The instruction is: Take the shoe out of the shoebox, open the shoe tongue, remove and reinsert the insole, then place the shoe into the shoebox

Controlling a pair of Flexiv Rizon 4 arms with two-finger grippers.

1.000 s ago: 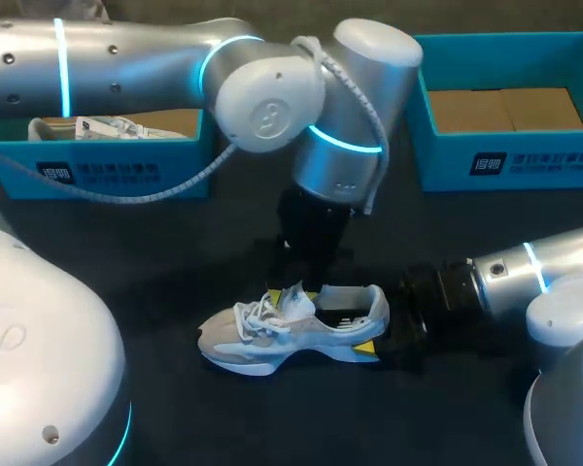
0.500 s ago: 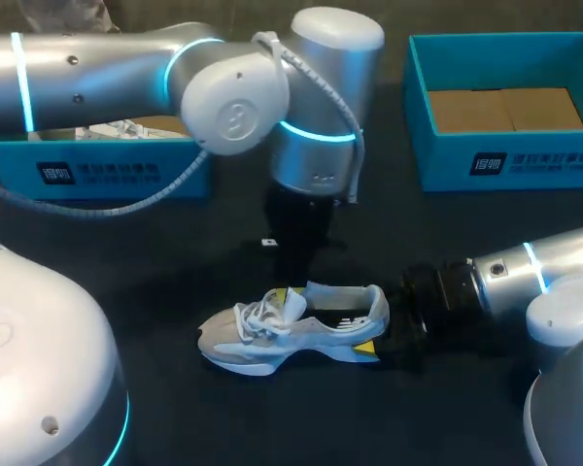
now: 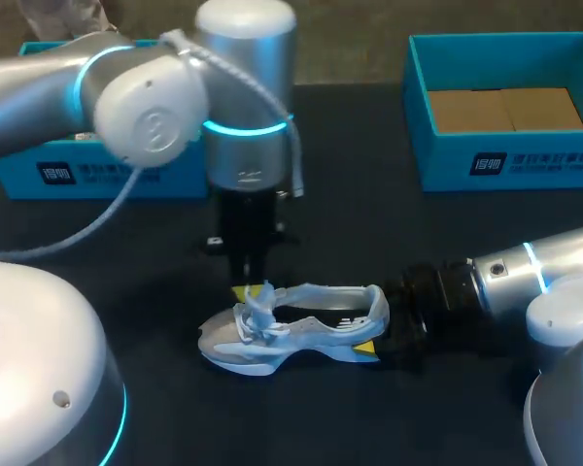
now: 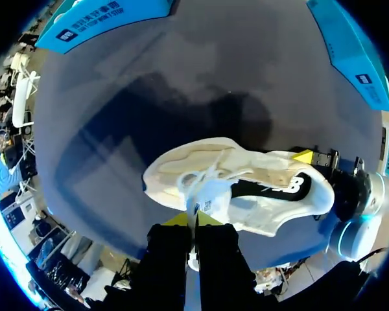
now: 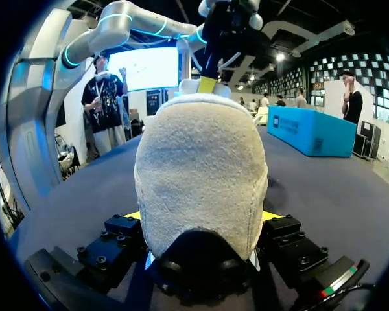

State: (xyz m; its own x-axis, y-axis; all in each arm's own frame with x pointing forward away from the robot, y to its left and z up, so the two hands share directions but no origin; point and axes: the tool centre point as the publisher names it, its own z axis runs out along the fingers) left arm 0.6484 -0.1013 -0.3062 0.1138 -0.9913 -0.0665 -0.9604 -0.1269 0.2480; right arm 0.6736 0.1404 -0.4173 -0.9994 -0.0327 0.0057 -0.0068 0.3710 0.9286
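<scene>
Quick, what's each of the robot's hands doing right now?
Left gripper: shut on the shoe tongue.
Right gripper: shut on the shoe, at its heel.

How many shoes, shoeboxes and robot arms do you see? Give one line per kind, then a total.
shoe: 1
shoeboxes: 2 (left shoebox, right shoebox)
robot arms: 2 (left arm, right arm)
Total: 5
</scene>
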